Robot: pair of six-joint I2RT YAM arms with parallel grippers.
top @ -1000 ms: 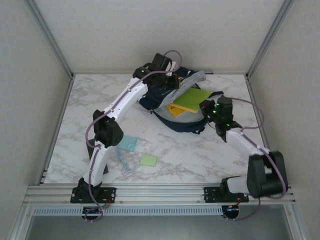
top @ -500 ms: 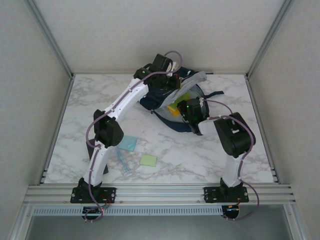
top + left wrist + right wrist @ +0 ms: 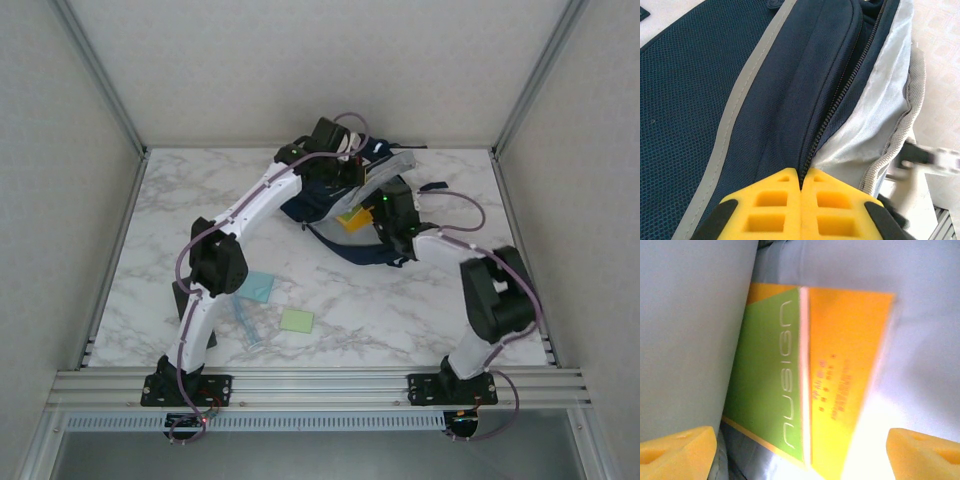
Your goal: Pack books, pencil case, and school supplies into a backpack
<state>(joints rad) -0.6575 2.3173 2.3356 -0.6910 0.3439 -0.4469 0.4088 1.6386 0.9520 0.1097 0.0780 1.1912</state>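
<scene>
The navy backpack lies at the back middle of the table, its mouth held up. My left gripper is shut on the zipper edge of the backpack, with the grey lining beside its yellow fingertips. My right gripper is inside the mouth and stands open. Ahead of it the yellow-green book lies partly on the orange-yellow book, both resting free on the lining. A corner of the orange book shows from above. The dark pencil case lies on the table at the left, partly hidden under my left arm.
A light-blue pad, a pale-green pad and translucent sticks lie on the marble table near the left arm. Metal frame posts and walls bound the table on three sides.
My right gripper carried the yellow-green book left into the backpack's mouth, then opened and let it go. The left gripper kept its hold on the backpack's edge.
</scene>
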